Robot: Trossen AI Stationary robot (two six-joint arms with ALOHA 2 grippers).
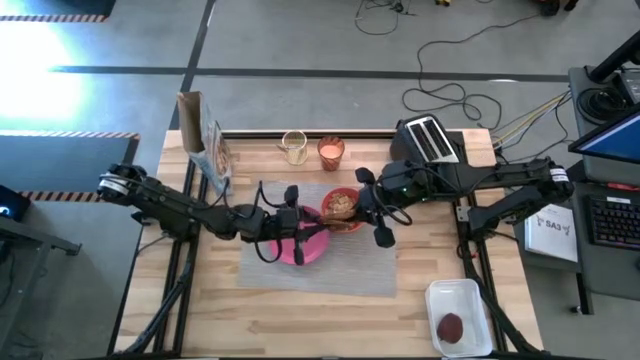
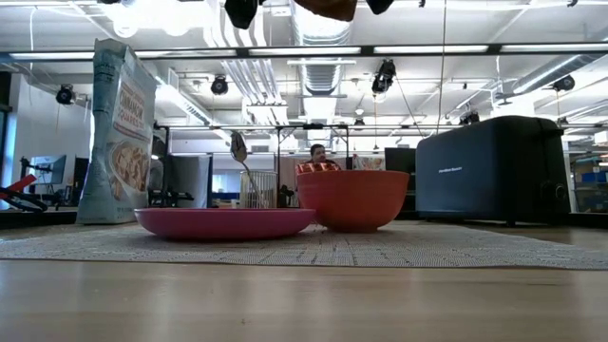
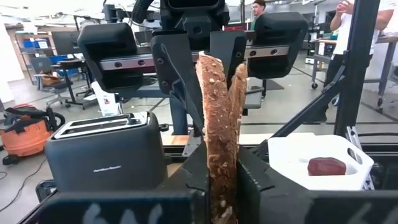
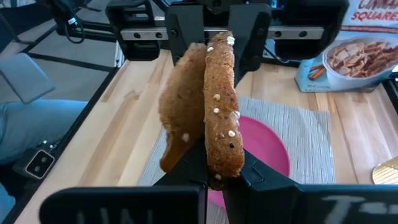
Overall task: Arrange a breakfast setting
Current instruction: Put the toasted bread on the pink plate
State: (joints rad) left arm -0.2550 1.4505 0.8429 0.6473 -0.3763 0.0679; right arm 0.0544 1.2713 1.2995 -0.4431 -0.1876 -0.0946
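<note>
The toast slice [image 1: 336,224] hangs on edge in the air over the gap between the pink plate [image 1: 296,250] and the red bowl [image 1: 342,203], both on the grey placemat [image 1: 330,275]. My left gripper [image 1: 316,222] reaches it from the table's left, my right gripper [image 1: 356,216] from the right. Both are shut on it. In the wrist views the toast [image 3: 214,124] shows two brown layers spreading apart; one slice or two, I cannot tell. The orange drink [image 1: 331,152] stands behind the mat. The spoon [image 2: 237,147] stands in a clear glass [image 1: 293,147]. The patty [image 1: 451,326] lies in a white tray. My left gripper pinches the toast's edge nearest it [image 3: 219,186] between its two fingers, coming level from the table's left. The toast stands on edge, lifted clear. My right gripper pinches the opposite edge [image 4: 217,165] between its two fingers, slanting slightly down from the table's right. The toast spans between both grippers, clear of plate and bowl.
A black toaster [image 1: 430,140] stands at the back right, and a cereal bag [image 1: 205,140] stands upright at the back left. The white tray [image 1: 458,300] sits at the near right corner. Bare wood lies along the table's near edge.
</note>
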